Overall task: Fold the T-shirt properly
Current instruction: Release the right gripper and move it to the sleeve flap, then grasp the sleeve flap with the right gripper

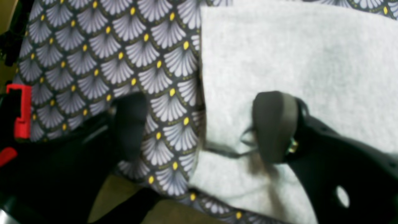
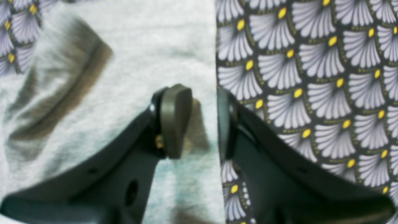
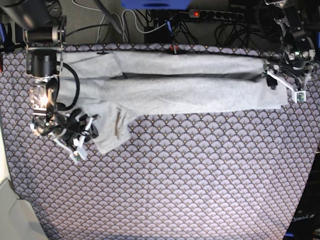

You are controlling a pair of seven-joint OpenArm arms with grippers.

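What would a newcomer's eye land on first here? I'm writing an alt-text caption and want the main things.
The long grey T-shirt, folded into a band along the far edge of the scallop-patterned tablecloth, draws the eye first. At that view's right end the left gripper stands with jaws open astride the shirt's edge. At the left end the right gripper straddles the edge by the sleeve.

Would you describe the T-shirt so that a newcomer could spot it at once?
Start from the purple scallop-patterned tablecloth that covers the table. Along its far edge lies the T-shirt, folded into a long band with one sleeve hanging toward the camera. It alone is plain light grey.
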